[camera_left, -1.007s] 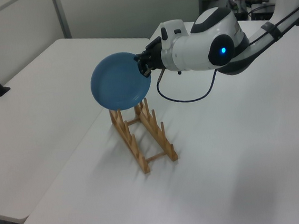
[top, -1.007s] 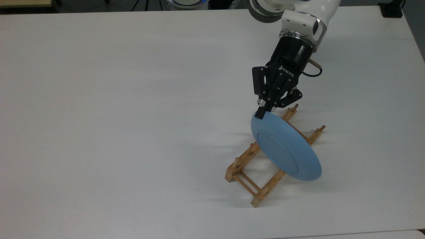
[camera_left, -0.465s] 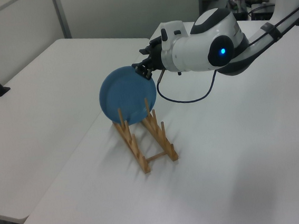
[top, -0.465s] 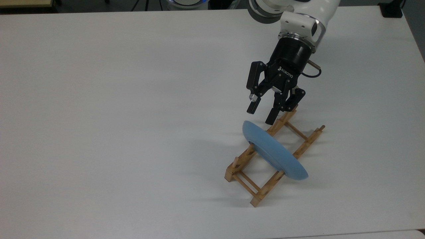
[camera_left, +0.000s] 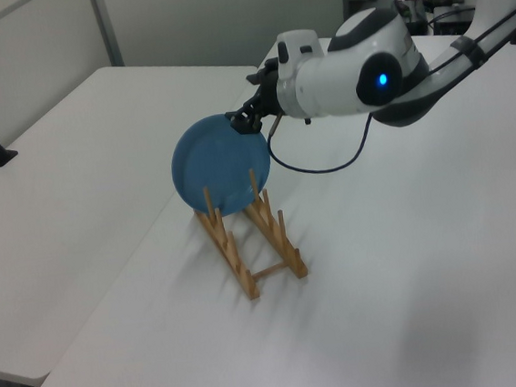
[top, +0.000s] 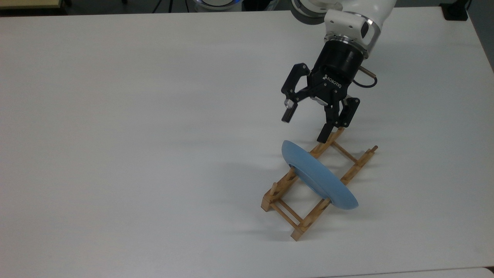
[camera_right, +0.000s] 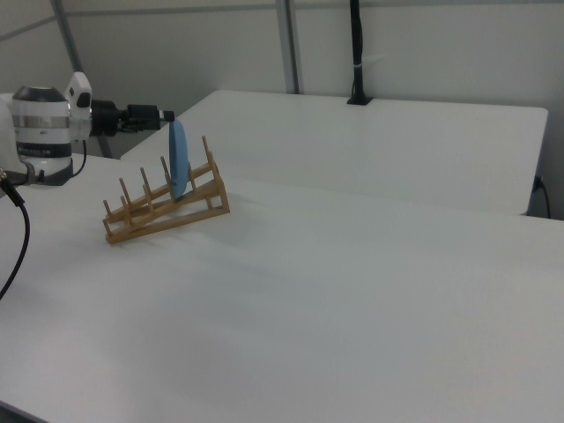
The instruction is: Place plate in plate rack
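Gripper [top: 305, 126]: fingers spread, empty, above rack [top: 283, 210]. Plate [top: 319, 181]: standing between pegs. Step: release done; next, retreat clear.

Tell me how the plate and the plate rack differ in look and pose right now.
Colour: the plate is light blue, the plate rack light-brown wood.
Shape: the plate is one solid round disc; the plate rack is an open frame of two rails, upright pegs and thin crossbars.
Pose: the plate stands on edge between pegs; the plate rack lies flat on the white table.
Shared: the open hand touches neither.
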`<state>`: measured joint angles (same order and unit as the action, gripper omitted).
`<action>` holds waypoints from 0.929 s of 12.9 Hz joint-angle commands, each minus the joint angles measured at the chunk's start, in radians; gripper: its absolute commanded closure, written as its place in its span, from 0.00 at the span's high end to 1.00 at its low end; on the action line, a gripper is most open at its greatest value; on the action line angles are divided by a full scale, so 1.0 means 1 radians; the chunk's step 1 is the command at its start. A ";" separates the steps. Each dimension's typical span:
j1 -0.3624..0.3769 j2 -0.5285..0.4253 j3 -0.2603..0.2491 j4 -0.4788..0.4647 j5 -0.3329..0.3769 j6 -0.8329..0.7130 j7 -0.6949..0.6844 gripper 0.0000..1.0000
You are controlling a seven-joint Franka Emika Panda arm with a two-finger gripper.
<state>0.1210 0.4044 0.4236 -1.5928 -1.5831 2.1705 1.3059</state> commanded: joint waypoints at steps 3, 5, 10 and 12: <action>-0.053 -0.171 -0.003 0.005 0.534 0.014 -0.096 1.00; -0.095 -0.241 -0.005 0.010 0.856 0.006 -0.198 1.00; -0.170 -0.395 -0.014 -0.003 1.362 -0.269 -0.448 1.00; -0.184 -0.429 -0.029 -0.010 1.454 -0.375 -0.465 1.00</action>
<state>-0.0426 0.0485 0.4167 -1.5561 -0.2638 1.9155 0.8927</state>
